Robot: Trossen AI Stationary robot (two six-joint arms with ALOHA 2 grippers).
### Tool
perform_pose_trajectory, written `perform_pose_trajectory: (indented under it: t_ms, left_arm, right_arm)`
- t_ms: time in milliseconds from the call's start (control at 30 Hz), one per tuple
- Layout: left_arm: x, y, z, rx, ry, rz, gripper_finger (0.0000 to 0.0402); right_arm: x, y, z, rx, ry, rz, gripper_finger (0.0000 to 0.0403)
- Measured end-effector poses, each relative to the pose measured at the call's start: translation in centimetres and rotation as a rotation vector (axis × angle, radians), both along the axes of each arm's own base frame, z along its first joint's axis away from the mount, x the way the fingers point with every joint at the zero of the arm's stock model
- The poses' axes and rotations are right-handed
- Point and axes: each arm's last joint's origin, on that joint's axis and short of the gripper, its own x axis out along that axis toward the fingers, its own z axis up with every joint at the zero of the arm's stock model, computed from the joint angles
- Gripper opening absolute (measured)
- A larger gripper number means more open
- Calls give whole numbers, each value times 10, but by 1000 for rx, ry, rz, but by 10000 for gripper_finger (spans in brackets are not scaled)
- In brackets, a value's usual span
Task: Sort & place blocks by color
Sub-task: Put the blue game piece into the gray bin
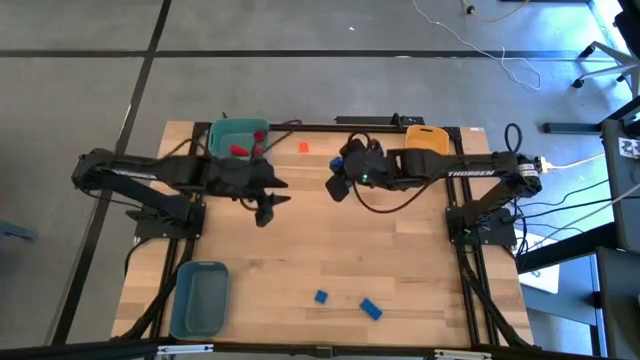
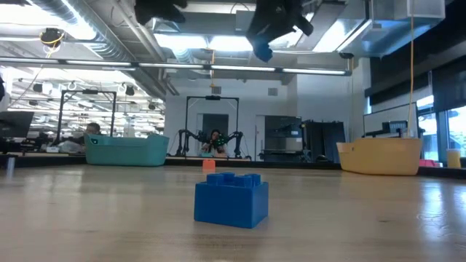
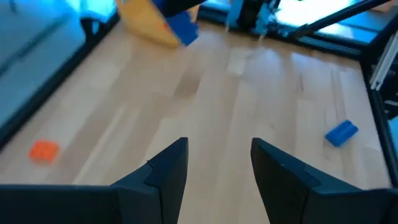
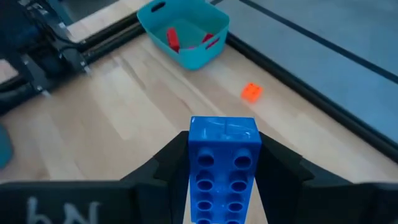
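The right gripper (image 4: 222, 177) is pinching a blue block (image 4: 222, 167) between its two dark fingers. From above, this gripper (image 1: 338, 187) hangs over the upper middle of the wooden table (image 1: 330, 250), and a bit of the block can be made out there. In the low view the block (image 2: 262, 51) shows high up near the top of the frame.

The left gripper (image 3: 214, 171) has its fingers spread apart with nothing between them. From above it (image 1: 264, 212) sits just left of the middle, below the teal bin (image 1: 238, 132).

The teal bin sits at the upper left of the table and has red blocks (image 1: 240, 150) inside. A small orange block (image 1: 304, 148) lies on the table just to the right of that bin. A yellow bin (image 1: 427, 137) stands at the upper right. A grey-blue bin (image 1: 199, 297) sits at the lower left.

Two more blue blocks lie near the bottom middle of the table, one small (image 1: 321, 296) and one longer (image 1: 371, 309), a little apart from each other.
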Motion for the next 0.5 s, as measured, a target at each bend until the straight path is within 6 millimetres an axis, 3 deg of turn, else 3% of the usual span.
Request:
perform_pose_trajectory:
  t_ms: [167, 500]
  left_arm:
    - [9, -7, -32, 77, -80, 6, 169]
    - [6, 0, -78, 48, -524, 202, 169]
  right_arm:
    - [1, 0, 17, -27, -37, 23, 142]
    - [2, -1, 60, -112, -178, 50, 142]
